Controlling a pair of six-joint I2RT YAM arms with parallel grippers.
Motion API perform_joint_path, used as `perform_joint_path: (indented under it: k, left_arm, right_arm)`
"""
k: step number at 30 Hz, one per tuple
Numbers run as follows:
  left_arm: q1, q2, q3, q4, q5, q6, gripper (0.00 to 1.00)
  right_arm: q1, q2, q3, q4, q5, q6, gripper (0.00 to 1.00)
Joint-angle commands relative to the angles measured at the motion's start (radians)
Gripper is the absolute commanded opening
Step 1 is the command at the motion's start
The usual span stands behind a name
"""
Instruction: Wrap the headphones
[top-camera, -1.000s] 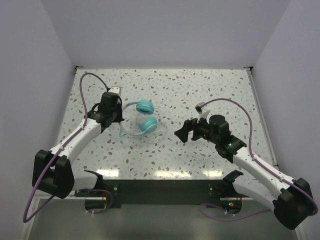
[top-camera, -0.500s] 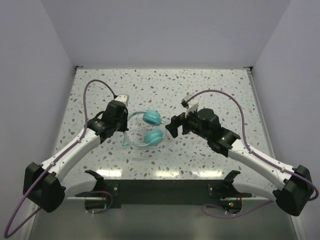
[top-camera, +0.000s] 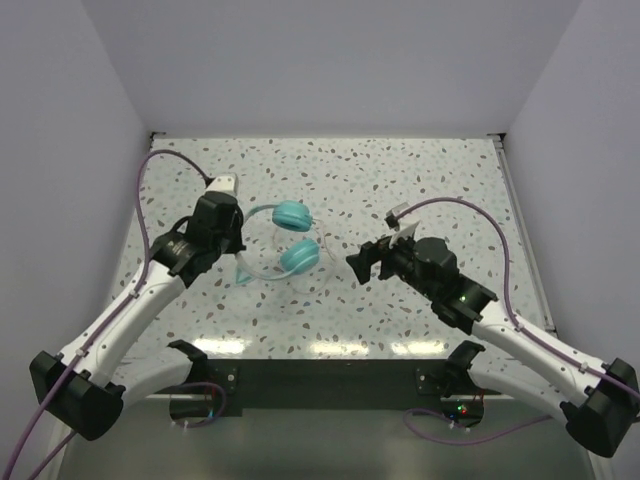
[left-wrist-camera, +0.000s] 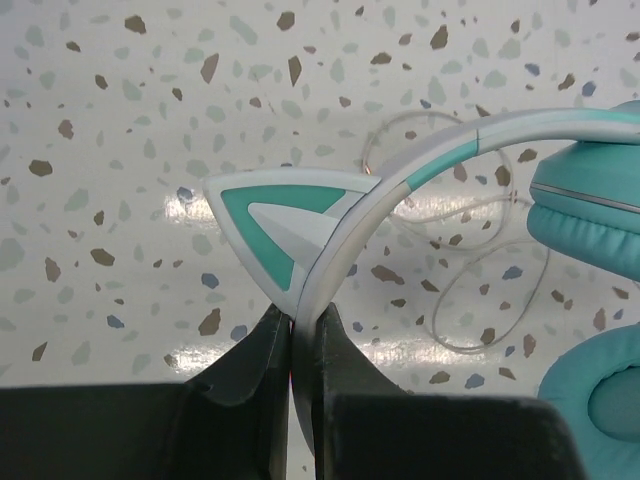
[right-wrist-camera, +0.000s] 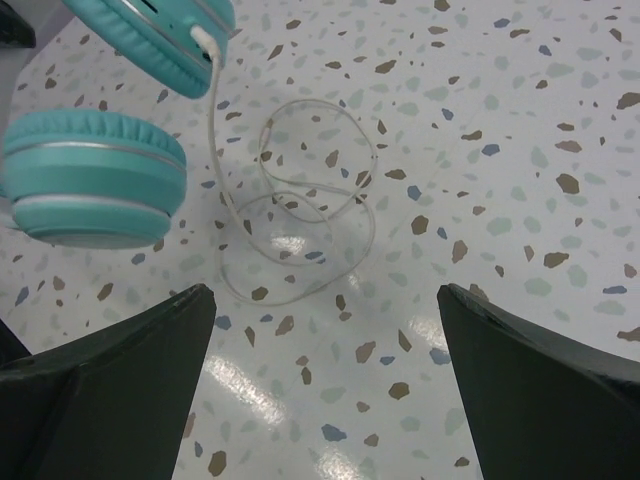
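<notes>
The turquoise headphones hang just above the middle of the table, two round earcups one behind the other. My left gripper is shut on their pale-teal headband, pinched between both fingers in the left wrist view. The thin whitish cord runs down from the upper earcup and lies in loose loops on the table. My right gripper is open and empty, a little right of the earcups, its fingers spread wide over the cord loops.
The speckled table is walled on three sides. Purple arm cables arc over both arms. A dark strip runs along the near edge between the arm bases.
My left gripper carried the headphones right and nearer, then back left and farther. My right gripper swung in toward the earcups, then drew back right and nearer, still open.
</notes>
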Motion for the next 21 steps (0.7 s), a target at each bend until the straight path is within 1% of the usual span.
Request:
perform_joint_path:
  k: [1,2,4,5,7,10,16,21]
  left_arm:
    - [0.001,-0.026,0.177,0.007,-0.03,-0.061,0.0]
    - [0.001,-0.02,0.236,-0.015,-0.03,-0.064,0.0]
    - [0.001,-0.011,0.304,-0.038,-0.025,-0.064,0.0]
    - [0.001,0.0,0.368,-0.058,-0.019,-0.066,0.0]
    - [0.001,0.006,0.43,-0.075,-0.01,-0.067,0.0]
    - [0.001,0.026,0.563,-0.102,0.011,-0.078,0.0]
    - [0.0,0.081,0.741,-0.128,0.047,-0.101,0.0]
    - [0.001,0.125,0.835,-0.141,0.087,-0.121,0.0]
  right_arm:
    - [0.0,-0.076,-0.043,0.131,0.064,0.025,0.98]
    - [0.002,-0.077,-0.048,0.146,0.063,0.025,0.98]
    - [0.0,-0.065,-0.053,0.189,0.051,0.037,0.98]
    - [0.002,-0.057,-0.05,0.202,0.041,0.042,0.98]
    - [0.002,-0.021,-0.025,0.232,0.015,0.052,0.97]
    - [0.002,0.034,0.016,0.275,-0.029,0.071,0.96]
    - [0.002,0.14,0.023,0.425,-0.104,0.121,0.94]
    - [0.002,0.267,0.03,0.521,-0.134,0.117,0.93]
